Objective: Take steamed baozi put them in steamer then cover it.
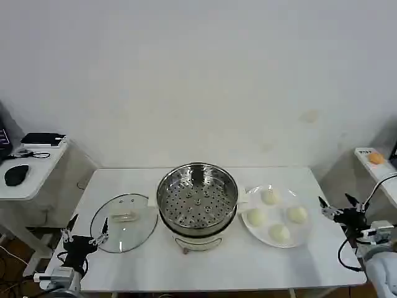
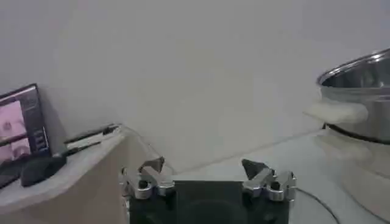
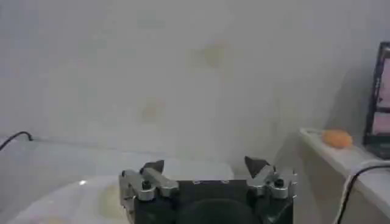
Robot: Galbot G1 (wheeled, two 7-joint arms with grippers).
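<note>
Several cream-white steamed baozi [image 1: 277, 216] lie on a white plate [image 1: 308, 237] at the right of the table. The shiny steamer [image 1: 197, 198] stands mid-table on its cream pot base [image 1: 197, 239], with nothing in its perforated basket; its rim and handle also show in the left wrist view [image 2: 356, 85]. The glass cover [image 1: 124, 222] lies flat to its left. My left gripper [image 1: 85, 231] hangs open at the table's left edge beside the cover. My right gripper [image 1: 338, 208] is open just off the table's right edge, beyond the plate. Nothing is between either pair of fingers.
A side table [image 1: 31, 171] with a mouse and a dark device stands at the far left. A shelf [image 1: 375, 162] holding an orange object is at the far right. A wall closes off the back of the white table [image 1: 205, 273].
</note>
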